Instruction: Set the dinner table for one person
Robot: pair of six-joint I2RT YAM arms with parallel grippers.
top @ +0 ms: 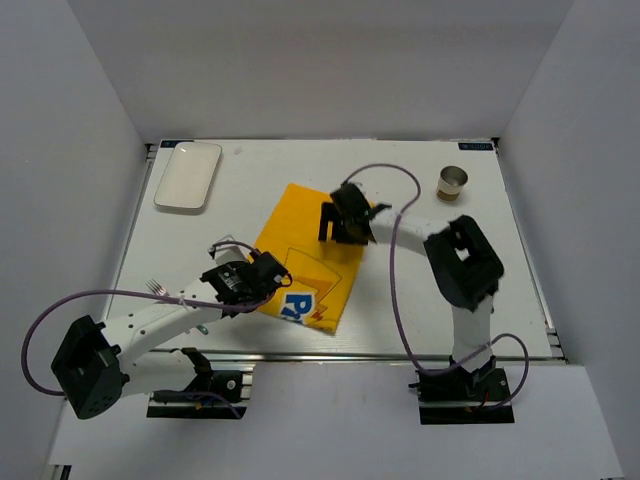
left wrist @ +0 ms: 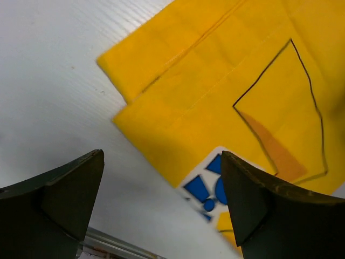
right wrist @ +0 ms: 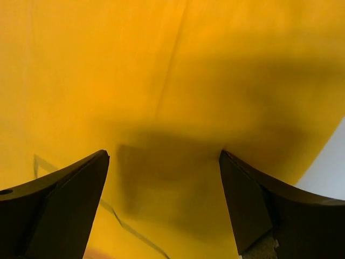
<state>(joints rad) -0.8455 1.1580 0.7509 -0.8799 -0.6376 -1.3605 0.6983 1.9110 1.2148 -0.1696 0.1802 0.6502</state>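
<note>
The white dinner table carries a folded yellow cartoon-printed cloth mat at its middle. My left gripper is open and empty, low over the mat's near-left edge; the left wrist view shows the mat and bare table between its open fingers. My right gripper is open and empty over the mat's far right part; the right wrist view is filled with yellow cloth. A white rounded plate lies at the far left corner. A metal cup stands at the far right.
A fork lies near the table's left edge, partly under my left arm. The metal rail runs along the near edge. White walls enclose the table on three sides.
</note>
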